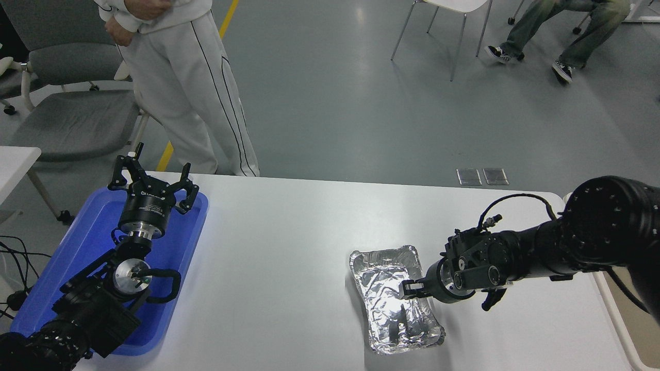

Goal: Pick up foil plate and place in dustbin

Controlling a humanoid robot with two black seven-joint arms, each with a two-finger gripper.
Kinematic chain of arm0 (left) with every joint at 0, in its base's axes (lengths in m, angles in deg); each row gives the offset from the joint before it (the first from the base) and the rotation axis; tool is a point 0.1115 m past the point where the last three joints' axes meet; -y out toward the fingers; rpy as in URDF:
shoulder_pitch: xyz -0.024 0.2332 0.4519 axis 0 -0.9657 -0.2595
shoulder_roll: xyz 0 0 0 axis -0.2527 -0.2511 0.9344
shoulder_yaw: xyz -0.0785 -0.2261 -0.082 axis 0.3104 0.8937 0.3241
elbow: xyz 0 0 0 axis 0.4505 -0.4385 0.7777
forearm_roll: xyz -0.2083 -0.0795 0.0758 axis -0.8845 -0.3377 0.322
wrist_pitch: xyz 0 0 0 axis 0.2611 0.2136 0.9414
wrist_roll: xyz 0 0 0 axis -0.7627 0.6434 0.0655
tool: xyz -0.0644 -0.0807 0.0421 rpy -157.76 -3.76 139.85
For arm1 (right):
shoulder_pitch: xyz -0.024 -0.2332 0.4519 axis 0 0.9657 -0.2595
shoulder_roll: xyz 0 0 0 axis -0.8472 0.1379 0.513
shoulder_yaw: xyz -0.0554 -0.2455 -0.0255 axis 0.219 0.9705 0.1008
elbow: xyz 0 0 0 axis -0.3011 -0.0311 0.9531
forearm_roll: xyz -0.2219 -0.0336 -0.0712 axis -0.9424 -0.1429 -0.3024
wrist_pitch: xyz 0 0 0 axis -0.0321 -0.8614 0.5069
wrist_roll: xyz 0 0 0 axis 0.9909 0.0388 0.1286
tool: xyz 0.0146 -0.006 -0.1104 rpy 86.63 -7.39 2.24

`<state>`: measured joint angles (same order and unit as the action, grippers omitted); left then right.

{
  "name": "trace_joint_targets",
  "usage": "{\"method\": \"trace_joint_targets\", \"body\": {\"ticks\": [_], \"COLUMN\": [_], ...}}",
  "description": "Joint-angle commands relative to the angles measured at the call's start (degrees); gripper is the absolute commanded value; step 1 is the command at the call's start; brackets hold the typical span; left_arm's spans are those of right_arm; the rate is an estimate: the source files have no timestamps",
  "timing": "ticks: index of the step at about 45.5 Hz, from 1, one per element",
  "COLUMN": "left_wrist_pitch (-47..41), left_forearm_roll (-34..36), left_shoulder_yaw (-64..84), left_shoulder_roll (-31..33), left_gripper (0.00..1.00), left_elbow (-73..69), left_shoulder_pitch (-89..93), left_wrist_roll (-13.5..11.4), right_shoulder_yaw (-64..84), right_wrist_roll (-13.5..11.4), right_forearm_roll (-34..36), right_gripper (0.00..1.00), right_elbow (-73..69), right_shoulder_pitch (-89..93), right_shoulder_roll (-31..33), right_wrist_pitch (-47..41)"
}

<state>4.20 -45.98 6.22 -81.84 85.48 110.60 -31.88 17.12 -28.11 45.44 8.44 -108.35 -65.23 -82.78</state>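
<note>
Right gripper (410, 289) poised over the shiny, crinkled silver foil plate (394, 299) on the white worktop (289, 247).
The plate lies near the front edge; whether the fingers are parted I cannot tell. It looks thin, light and easily crushed, so its right rim seems the best hold. The left gripper (154, 178), fingers spread, hangs parked over the blue plastic tray (87, 232).

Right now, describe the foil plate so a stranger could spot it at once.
On the white table, look to the right half, near the front edge. There lies the foil plate, with the right gripper at its right rim. It is the only shiny, crinkled silver thing; the blue tray far left is smooth plastic.
</note>
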Motion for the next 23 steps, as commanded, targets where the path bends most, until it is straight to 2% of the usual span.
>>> {"method": "trace_joint_targets", "body": {"ticks": [1,3,8,16,23], "left_wrist_pitch": [0.0,0.0,0.0,0.0,0.0], "left_forearm_roll": [0.0,0.0,0.0,0.0,0.0], "left_shoulder_yaw": [0.0,0.0,0.0,0.0,0.0], "left_shoulder_roll": [0.0,0.0,0.0,0.0,0.0], "left_gripper": [1.0,1.0,1.0,1.0,1.0], "left_elbow": [0.0,0.0,0.0,0.0,0.0], "left_shoulder_pitch": [0.01,0.01,0.01,0.01,0.01], "left_wrist_roll": [0.0,0.0,0.0,0.0,0.0], "right_shoulder_yaw": [0.01,0.01,0.01,0.01,0.01], "right_wrist_roll": [-0.14,-0.14,-0.14,-0.14,-0.14], "right_forearm_roll": [0.94,1.3,1.47,1.83,2.62], "right_gripper": [0.3,0.19,0.07,0.0,0.0], "right_elbow": [0.18,0.09,-0.17,-0.43,-1.31], "right_shoulder_pitch": [0.58,0.58,0.58,0.58,0.41], "right_shoulder_roll": [0.1,0.1,0.1,0.19,0.36], "right_wrist_pitch": [-0.01,-0.01,-0.18,-0.54,-1.06]}}
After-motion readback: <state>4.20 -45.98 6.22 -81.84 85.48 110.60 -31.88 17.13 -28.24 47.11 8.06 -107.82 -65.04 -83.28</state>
